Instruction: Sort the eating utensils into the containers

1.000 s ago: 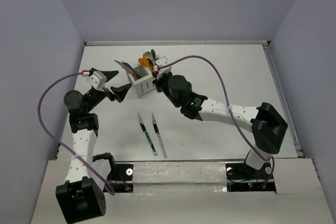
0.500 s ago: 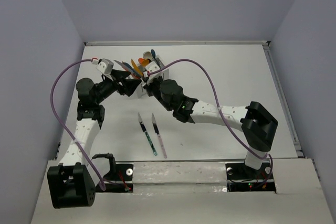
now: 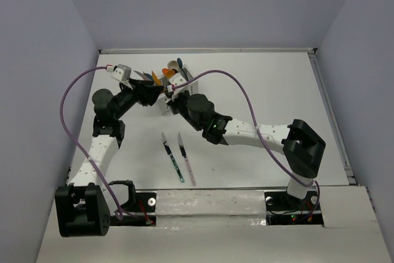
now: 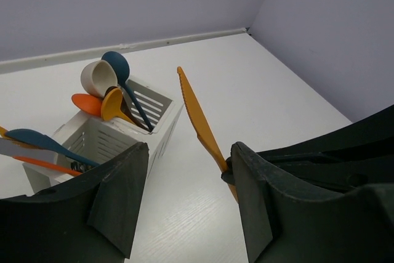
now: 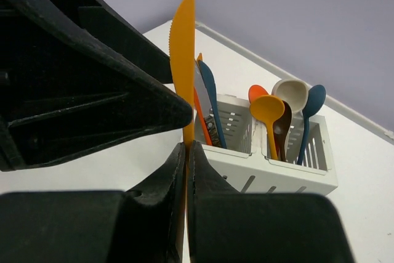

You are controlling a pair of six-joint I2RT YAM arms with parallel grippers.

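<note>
Lavender walls close round three sides of the white table [image 3: 265, 90], and the white slotted caddy [image 4: 157, 146] stands toward its far edge, left of the middle. From where I stand the right pincer [image 5: 186, 147] is clamped shut on the handle of an orange knife [image 5: 183, 60], holding it blade-up just beside the caddy. The left pincer [image 4: 188, 164] has its jaws apart on either side of that knife; I cannot tell whether either finger touches it. One compartment of the caddy holds spoons [image 4: 114, 93] in orange, blue, beige and brown, bowls up; the other holds a few knives [image 4: 37, 143]. Nearer the near edge, a teal-handled knife [image 3: 173, 158] and a pale-handled knife [image 3: 186, 161] lie flat, side by side, apart from both arms.
</note>
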